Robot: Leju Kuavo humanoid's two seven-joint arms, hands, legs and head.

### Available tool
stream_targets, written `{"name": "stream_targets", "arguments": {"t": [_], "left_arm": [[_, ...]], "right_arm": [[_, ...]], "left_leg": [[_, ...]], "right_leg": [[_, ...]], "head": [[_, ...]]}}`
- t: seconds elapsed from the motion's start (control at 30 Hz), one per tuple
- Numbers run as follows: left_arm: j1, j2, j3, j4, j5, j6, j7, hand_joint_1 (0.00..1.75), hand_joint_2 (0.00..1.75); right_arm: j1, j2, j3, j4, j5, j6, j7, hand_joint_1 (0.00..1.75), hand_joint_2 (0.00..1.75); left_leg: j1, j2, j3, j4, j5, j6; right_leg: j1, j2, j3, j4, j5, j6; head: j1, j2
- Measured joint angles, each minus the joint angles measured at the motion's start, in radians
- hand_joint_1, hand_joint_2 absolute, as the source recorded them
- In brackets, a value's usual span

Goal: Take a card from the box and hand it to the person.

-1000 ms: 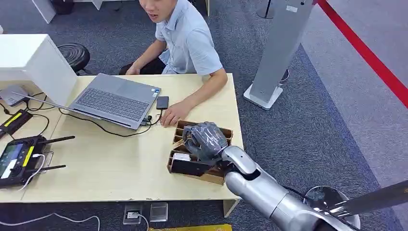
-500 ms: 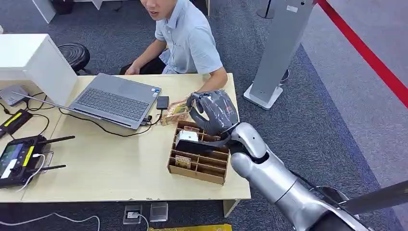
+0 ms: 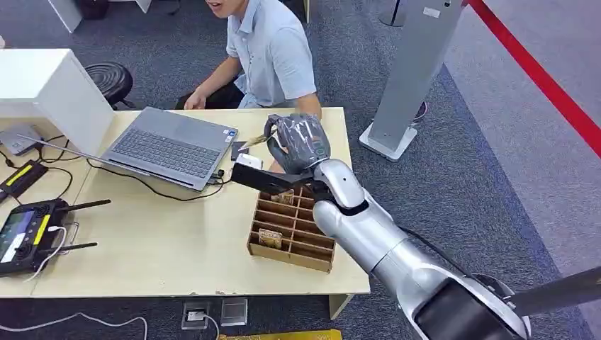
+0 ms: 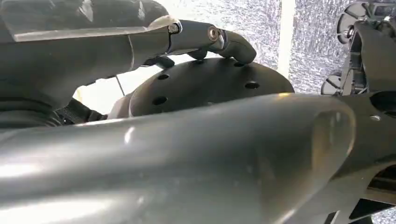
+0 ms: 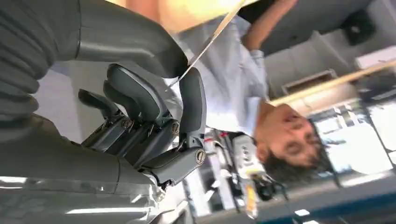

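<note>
Past the pick, by the look of it: right hand (image 3: 298, 144) raised at centre frame, above the box (image 3: 292, 225), fingers curled round a thin card (image 3: 256, 139) that juts from them toward lower left. Seen edge-on in the right wrist view as a pale sliver (image 5: 212, 39) pinched between thumb and dark fingers (image 5: 192, 100). Card out of the box, then, and carried toward the person (image 3: 273, 53) seated at the desk's far edge, upper centre. Handover itself not yet done, as far as can be judged: no hand of the person's plainly on the card, the forearm behind the robot's hand mostly hidden. Left to do: bring the card within the person's reach and let go once taken.

Left hand (image 4: 205, 42): close and blurred in its wrist view, a dark finger or two showing; the hand is open.

Round about: open laptop (image 3: 170, 145) left of centre on the desk (image 3: 170, 255), a small dark phone-like slab (image 3: 239, 150) just beside its right corner, cables trailing left, a controller (image 3: 28, 228) at the left edge, a white cabinet (image 3: 42, 88) upper left, a grey stand (image 3: 411, 71) on the carpet to the right. Box still holding other cards in its compartments, low and under the arm. Nearest obstacle judged to be the laptop's corner and the slab, just left of the hand's path.
</note>
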Motion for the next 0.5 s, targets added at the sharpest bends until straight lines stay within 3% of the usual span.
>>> {"name": "stream_targets", "arguments": {"t": [0.1,0.37,0.5], "left_arm": [[-0.006,-0.002,-0.005,0.0,-0.002,0.017,0.019,0.0,0.0],[-0.014,-0.015,-0.014,0.0,-0.003,0.049,0.04,0.0,0.0],[-0.02,-0.052,-0.028,0.002,-0.039,0.166,0.022,0.0,0.0]], "right_arm": [[-0.019,0.015,0.0,0.069,0.008,0.017,0.068,1.75,1.75],[-0.034,0.021,-0.011,0.169,0.013,0.005,0.119,1.75,1.75],[-0.036,0.011,-0.026,0.194,0.019,-0.002,0.142,1.75,1.75]], "left_leg": [[0.0,0.0,0.0,0.0,0.0,0.0],[0.0,0.0,-0.002,0.0,0.0,0.0],[0.0,0.0,-0.003,0.0,0.0,0.0]], "right_leg": [[0.0,0.0,-0.001,0.0,0.0,0.0],[0.0,0.0,-0.003,0.0,0.0,0.0],[0.0,0.0,-0.003,0.0,0.0,0.0]], "head": [[0.0,0.0],[0.0,0.0],[-0.001,0.0]]}}
